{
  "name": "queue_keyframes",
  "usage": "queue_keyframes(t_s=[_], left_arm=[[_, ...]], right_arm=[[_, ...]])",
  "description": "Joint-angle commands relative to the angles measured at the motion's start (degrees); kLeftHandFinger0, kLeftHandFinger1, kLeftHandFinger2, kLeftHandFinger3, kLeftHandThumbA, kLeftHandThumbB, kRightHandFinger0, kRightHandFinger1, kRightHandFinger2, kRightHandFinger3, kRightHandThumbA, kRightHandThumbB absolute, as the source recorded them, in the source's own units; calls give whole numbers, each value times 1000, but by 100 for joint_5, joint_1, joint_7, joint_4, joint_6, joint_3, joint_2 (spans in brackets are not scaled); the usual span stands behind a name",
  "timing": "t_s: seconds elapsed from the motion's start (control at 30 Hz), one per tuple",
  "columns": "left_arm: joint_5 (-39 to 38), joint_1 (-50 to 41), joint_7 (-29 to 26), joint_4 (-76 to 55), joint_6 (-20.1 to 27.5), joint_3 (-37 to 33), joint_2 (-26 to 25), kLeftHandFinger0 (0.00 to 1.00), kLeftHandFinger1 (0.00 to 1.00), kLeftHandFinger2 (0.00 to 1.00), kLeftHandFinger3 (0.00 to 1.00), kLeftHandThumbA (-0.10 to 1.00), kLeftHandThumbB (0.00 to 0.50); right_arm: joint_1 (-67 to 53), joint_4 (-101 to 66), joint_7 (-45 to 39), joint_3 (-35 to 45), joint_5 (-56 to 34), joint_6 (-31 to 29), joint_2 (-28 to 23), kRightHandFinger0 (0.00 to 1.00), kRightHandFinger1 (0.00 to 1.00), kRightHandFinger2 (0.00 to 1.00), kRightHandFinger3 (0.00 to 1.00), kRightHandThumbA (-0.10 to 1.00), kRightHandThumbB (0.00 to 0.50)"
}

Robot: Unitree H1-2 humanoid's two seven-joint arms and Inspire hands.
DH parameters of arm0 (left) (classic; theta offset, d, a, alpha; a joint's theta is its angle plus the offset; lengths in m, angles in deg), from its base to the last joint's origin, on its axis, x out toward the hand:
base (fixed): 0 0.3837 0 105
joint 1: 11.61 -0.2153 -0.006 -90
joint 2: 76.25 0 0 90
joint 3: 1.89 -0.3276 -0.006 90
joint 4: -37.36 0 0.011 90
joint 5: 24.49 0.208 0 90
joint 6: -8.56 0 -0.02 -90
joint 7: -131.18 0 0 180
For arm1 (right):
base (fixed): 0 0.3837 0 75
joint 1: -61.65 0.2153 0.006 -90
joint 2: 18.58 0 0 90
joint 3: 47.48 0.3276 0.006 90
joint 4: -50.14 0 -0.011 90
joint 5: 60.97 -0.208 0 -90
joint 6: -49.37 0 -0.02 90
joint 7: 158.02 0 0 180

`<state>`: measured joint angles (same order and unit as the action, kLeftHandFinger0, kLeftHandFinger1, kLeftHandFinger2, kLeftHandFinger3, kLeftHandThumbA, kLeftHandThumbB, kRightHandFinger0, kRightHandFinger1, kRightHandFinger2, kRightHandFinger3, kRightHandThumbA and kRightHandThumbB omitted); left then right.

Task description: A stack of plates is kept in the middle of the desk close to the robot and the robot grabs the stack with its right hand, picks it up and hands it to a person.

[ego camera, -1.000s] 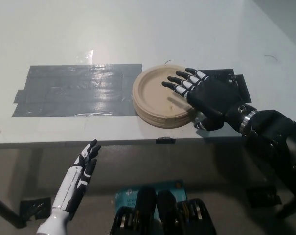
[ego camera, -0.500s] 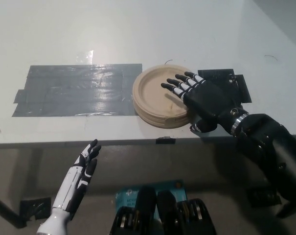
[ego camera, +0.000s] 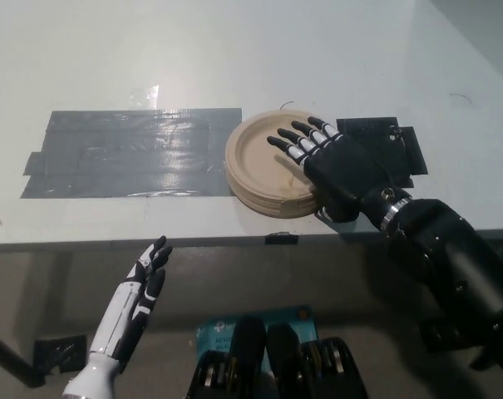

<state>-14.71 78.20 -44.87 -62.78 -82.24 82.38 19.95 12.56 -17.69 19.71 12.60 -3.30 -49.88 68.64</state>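
Plates in a tan stack [ego camera: 263, 166] sit near the front edge of the white desk [ego camera: 234, 50], between a wide patch of grey tape [ego camera: 126, 154] and a smaller black patch [ego camera: 392, 141]. Top plate holds nothing. Black right hand [ego camera: 338, 166] lies over the stack's right rim, fingers spread, gripping nothing. White left hand [ego camera: 143, 287] hangs open in front of the desk edge.

A lab or test room, by the look of it — a plain white table [ego camera: 234, 50] with wide strips of grey tape [ego camera: 130, 154] and black tape [ego camera: 384, 141] marking spots on its top, and a bare grey floor [ego camera: 35, 291] below.
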Motion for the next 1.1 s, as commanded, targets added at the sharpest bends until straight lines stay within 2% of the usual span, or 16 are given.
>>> queue_keyframes(t_s=[0.0,0.7,0.73,0.77,0.8,0.83,0.87,0.9,0.93,0.97,1.0,1.03,1.07], left_arm=[[45,99,49,-149,146,-10,-50,1000,1000,1000,1000,1000,0],[82,171,62,-145,67,-20,-35,1000,1000,1000,1000,1000,0],[85,176,64,-138,74,-22,-38,1000,1000,1000,1000,1000,0],[87,188,64,-129,74,-24,-37,1000,1000,1000,1000,1000,0],[83,200,69,-122,72,-29,-33,1000,1000,1000,1000,1000,0],[91,207,74,-118,77,-43,-28,1000,1000,1000,1000,1000,0],[103,210,83,-118,83,-62,-23,1000,1000,1000,1000,1000,0],[96,222,89,-122,65,-63,-18,1000,1000,1000,1000,1000,0],[91,244,92,-121,57,-62,-21,1000,1000,1000,1000,1000,0],[86,275,92,-119,47,-56,-23,1000,1000,1000,1000,1000,0],[76,303,92,-116,39,-49,-20,1000,1000,1000,1000,1000,0],[52,348,99,-114,3,-35,-15,1000,1000,1000,1000,1000,0],[43,377,102,-110,-14,-28,-10,1000,1000,1000,1000,1000,0]], right_arm=[[163,123,579,-4,193,26,61,1000,1000,1000,1000,1000,500],[10,549,629,-276,221,-35,31,1000,1000,1000,1000,1000,493],[64,721,804,-428,327,-221,29,1000,1000,1000,1000,900,498],[96,816,911,-469,354,-306,32,1000,1000,1000,1000,866,500],[143,953,1087,-535,411,-399,39,1000,1000,1000,1000,696,478],[208,1147,1269,-631,486,-509,45,1000,1000,1000,1000,414,390],[274,1345,1455,-747,556,-604,45,925,936,978,1000,312,400],[333,1549,1667,-823,605,-650,68,550,626,693,908,20,354],[394,1702,1870,-926,732,-584,81,255,363,520,755,-76,317],[464,1852,2169,-1044,915,-477,92,51,85,305,632,-95,317],[503,1907,2335,-1083,968,-456,89,10,17,230,574,-99,316],[566,1975,2550,-1127,994,-466,73,2,3,215,507,-100,315],[611,1998,2608,-1155,979,-488,55,0,7,228,488,-100,323]])
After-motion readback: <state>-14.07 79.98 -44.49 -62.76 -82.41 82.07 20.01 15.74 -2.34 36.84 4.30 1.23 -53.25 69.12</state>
